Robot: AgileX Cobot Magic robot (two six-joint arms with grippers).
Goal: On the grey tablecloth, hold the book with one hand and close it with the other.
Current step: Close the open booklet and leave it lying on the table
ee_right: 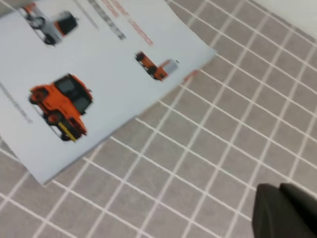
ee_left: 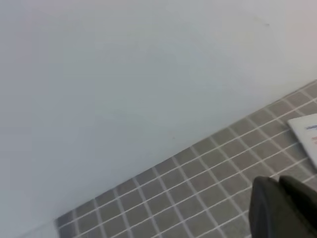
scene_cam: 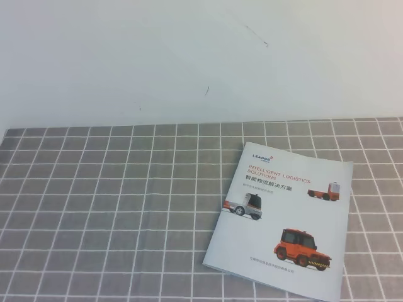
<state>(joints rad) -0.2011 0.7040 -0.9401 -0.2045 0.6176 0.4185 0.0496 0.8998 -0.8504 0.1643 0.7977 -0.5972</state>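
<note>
- Exterior high view: the book (scene_cam: 283,221) lies shut, cover up, on the grey tablecloth (scene_cam: 113,207), so closing looks done.
- Both grippers sit clear of it; whether they're clenched, I cannot tell.

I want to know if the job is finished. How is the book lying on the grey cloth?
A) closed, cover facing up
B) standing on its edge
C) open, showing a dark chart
A: the book lies flat on the grey tablecloth, shut, its cover with orange vehicles showing.
</note>
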